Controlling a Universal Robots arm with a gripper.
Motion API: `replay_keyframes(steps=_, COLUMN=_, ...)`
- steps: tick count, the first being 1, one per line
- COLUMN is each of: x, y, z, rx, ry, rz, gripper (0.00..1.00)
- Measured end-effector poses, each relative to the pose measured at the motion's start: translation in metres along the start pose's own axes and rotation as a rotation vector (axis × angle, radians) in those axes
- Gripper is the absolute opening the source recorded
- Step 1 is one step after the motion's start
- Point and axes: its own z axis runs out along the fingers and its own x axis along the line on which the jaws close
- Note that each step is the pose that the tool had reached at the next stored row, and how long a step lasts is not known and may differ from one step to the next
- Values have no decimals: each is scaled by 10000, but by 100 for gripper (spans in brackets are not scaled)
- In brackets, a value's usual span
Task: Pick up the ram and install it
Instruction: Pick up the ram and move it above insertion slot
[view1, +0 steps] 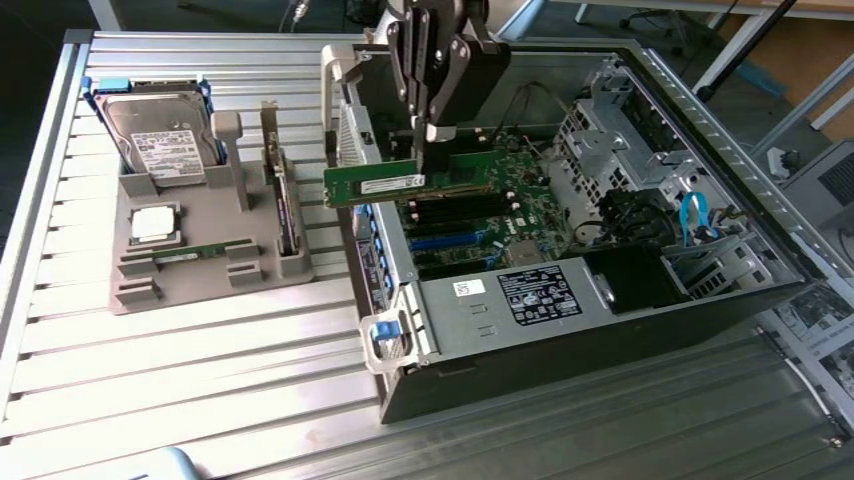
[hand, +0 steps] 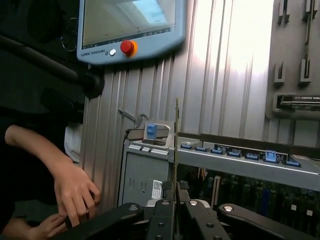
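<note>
Green ram (view1: 407, 184), one stick, pinched by one gripper (view1: 435, 133).

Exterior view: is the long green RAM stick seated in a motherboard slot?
No, the black gripper holds the long green RAM stick raised above the open computer case.

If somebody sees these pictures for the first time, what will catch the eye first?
The black tool grips a long, thin green RAM stick above the open black computer case. On the exterior view's left, a grey plastic holder carries a silver hard drive. In the wrist view, a person's hand appears beside the case.
</note>
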Motion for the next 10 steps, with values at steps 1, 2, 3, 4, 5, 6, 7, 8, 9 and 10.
replay_keyframes(steps=1, x=0, y=-5, z=0, rx=1, ry=1, rz=0, gripper=13)
replay_keyframes(steps=2, x=1, y=-8, z=0, rx=0, ry=1, rz=0, gripper=13)
replay_keyframes(steps=3, x=1, y=-12, z=0, rx=0, ry=-1, rz=0, gripper=13)
replay_keyframes(steps=4, x=1, y=-14, z=-1, rx=-1, ry=-4, rz=0, gripper=13)
replay_keyframes(steps=5, x=1, y=-17, z=0, rx=1, ry=-12, rz=-1, gripper=13)
replay_keyframes(steps=6, x=1, y=-19, z=0, rx=3, ry=-24, rz=-1, gripper=13)
replay_keyframes(steps=7, x=1, y=-20, z=0, rx=4, ry=-38, rz=-1, gripper=13)
replay_keyframes(steps=8, x=1, y=-22, z=0, rx=5, ry=-53, rz=-2, gripper=13)
replay_keyframes(steps=9, x=2, y=-24, z=-1, rx=7, ry=-75, rz=-3, gripper=13)
replay_keyframes(steps=10, x=2, y=-26, z=-1, rx=10, ry=-119, rz=-3, gripper=13)
